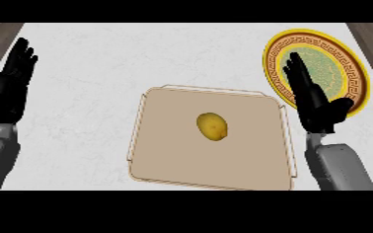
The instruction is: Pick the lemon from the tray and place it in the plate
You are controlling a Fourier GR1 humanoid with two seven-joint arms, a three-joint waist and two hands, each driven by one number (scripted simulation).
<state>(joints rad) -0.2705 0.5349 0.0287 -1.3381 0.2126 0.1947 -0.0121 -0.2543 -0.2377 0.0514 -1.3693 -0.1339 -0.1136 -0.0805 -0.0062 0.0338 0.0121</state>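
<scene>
Nothing moved yet: the lemon point(211, 126) lies mid-tray point(157, 163). The right hand point(315, 103), fingers straight, overlaps the empty plate point(348, 69); the left hand point(16, 79) rests open.

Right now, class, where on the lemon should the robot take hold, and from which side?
Probably across the lemon's narrow middle, coming from above with the right hand, the nearer one. It lies flat and alone mid-tray, long axis running roughly up-down in the view, so fingers could close on its left and right flanks.

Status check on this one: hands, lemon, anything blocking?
Both hands open, empty: left hand resting at left edge, right hand over the plate. Lemon on tray, untouched. Nothing blocking.
</scene>
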